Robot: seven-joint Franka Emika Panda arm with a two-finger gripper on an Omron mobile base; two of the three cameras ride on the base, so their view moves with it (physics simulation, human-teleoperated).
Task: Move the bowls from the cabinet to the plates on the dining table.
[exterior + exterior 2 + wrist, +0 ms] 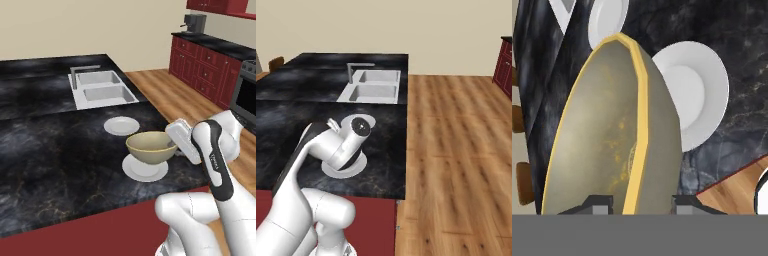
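The olive-tan bowl hangs just above the nearer white plate on the black marble dining table, pinched by its rim at the side nearest the arm. In the hand view the gripper has one fingertip inside the gold rim and one outside, so the jaws are closed on the bowl's wall, and only there. That is what worries me: all the weight hangs off one thin edge, and a jolt or a tilt of the wrist could let the bowl pivot or slip out and drop onto the plate, hard enough to knock it along the smooth stone. From the left base view the bowl looks centred over the plate, but it hides the far part of it, and I cannot tell how much air is left beneath. If the fingers let go too high, the bowl may land on its rounded foot, rock, and settle half off the plate. If the arm presses down too far, it could shove the plate sideways. The plate is barely wider than the bowl, so there is little room for error. A second plate lies beside it, nearer the sink, bare and waiting for the other bowl; a careless sweep on the way out could clip it. The inner finger also has to lift clear without catching the rim and tipping the bowl.
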